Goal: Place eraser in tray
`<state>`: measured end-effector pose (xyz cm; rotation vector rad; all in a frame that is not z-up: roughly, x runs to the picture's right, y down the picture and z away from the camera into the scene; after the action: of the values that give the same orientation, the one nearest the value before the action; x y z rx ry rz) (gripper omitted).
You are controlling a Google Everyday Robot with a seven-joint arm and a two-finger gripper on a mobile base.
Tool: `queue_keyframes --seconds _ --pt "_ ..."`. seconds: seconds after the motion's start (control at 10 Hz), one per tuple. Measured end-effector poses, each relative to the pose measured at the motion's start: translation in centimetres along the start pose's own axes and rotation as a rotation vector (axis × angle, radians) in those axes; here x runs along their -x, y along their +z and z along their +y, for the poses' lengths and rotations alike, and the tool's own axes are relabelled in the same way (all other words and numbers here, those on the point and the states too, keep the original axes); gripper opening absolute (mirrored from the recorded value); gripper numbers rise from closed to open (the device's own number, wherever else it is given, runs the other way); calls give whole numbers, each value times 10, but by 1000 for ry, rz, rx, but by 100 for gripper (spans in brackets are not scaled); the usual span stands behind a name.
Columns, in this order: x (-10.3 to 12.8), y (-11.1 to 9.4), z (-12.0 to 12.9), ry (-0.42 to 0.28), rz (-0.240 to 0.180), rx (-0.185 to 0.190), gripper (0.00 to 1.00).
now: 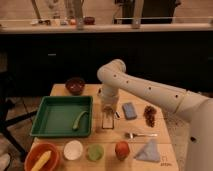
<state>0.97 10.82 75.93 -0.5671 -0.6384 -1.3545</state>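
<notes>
My gripper's shut fingers are above the wooden table just right of the green tray [52,115]. My gripper [107,111] points straight down well above the table. The white arm reaches in from the right. The tray holds one curved green vegetable [79,120] near its right side. My gripper is outside the tray, close to its right rim.
A blue-grey block [129,110], a dark red cluster [149,115] and a fork [140,134] lie right of the gripper. Along the front stand an orange bowl with a banana [41,159], a white bowl [73,149], a green cup [95,151], a red fruit [121,149] and a blue cloth [149,151]. A dark bowl [75,85] stands at the back.
</notes>
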Motion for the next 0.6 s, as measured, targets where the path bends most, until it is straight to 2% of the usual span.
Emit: queue_keyframes --seconds 0.3,0.6 --pt "17 -13 -36 54 -26 -29 0" --pt "24 -11 -76 131 -63 -66 0"
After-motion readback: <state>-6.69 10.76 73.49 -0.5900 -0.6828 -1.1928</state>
